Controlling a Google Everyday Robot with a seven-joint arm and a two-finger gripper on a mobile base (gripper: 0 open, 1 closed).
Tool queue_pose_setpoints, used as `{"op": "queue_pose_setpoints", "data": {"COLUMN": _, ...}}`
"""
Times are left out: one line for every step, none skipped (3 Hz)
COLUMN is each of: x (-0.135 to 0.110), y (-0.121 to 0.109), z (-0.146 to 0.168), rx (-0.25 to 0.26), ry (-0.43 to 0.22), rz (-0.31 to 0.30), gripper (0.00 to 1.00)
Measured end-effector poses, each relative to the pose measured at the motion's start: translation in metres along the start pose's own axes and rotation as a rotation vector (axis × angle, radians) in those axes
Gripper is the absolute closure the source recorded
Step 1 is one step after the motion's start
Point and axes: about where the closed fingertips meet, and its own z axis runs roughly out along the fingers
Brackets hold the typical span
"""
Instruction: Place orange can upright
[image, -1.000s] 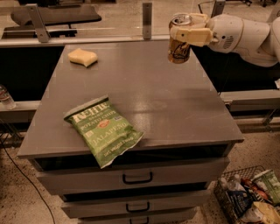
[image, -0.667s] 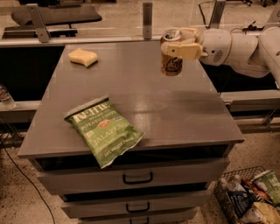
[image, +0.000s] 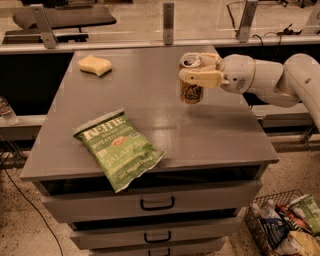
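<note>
the gripper reaches in from the right, its fingers closed around the upper part of the orange can; the can stands upright over the right rear of the grey cabinet top, whether touching it i cannot tell; a yellow sponge lies at the far left; a green jalapeño chip bag overhangs the front edge
</note>
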Motion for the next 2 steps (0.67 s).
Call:
{"op": "queue_pose_setpoints", "data": {"x": 0.018, "y": 0.003, "z": 0.002, "rx": 0.015, "ry": -0.024, "rz": 0.020, "gripper": 0.59}}
{"op": "queue_pose_setpoints", "data": {"x": 0.035, "y": 0.003, "z": 0.005, "rx": 0.015, "ry": -0.035, "rz": 0.018, "gripper": 0.28}}
